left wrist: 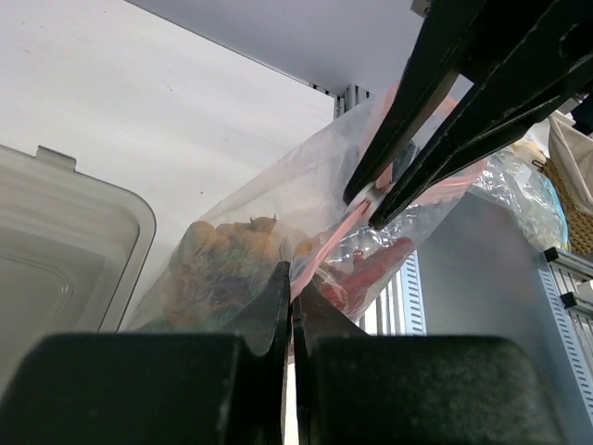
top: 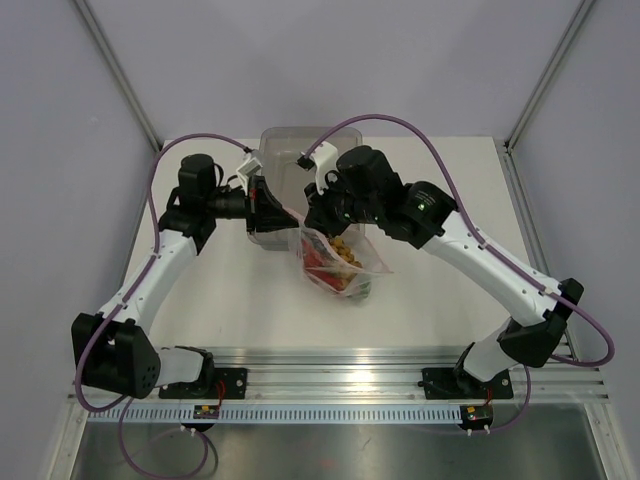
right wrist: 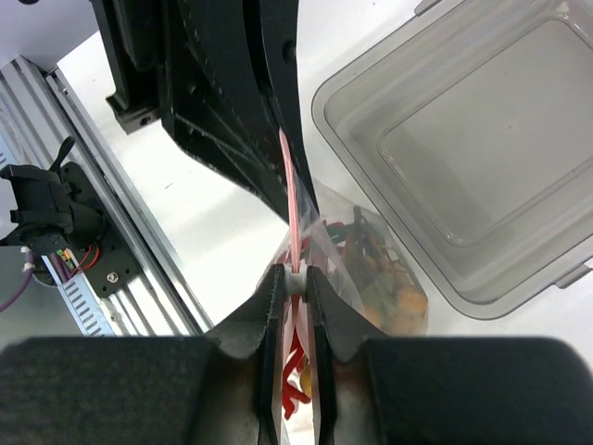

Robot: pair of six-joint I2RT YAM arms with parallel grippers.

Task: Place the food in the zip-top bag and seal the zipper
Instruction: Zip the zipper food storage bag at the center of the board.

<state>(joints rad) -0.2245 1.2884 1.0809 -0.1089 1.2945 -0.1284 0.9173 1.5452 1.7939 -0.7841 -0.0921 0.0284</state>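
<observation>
The zip-top bag [top: 345, 268] hangs over the table between my two grippers, with the food inside: a red lobster [left wrist: 371, 269], yellow-tan balls [left wrist: 222, 243] and green pieces [right wrist: 371, 283]. At one end of the pink-red zipper [left wrist: 335, 230], my left gripper [left wrist: 292, 276] is shut on the strip. My right gripper [right wrist: 295, 278] is shut on the small white slider [right wrist: 295, 280] riding the zipper [right wrist: 291, 199]. In the top view the left gripper [top: 297, 221] and right gripper [top: 318, 224] are nearly tip to tip above the bag.
A rigid clear grey tray [top: 283, 146] stands on the table just behind the grippers; it also shows in the wrist views as the tray [left wrist: 56, 241] and the tray [right wrist: 482, 130]. The aluminium rail [top: 340, 385] runs along the near edge.
</observation>
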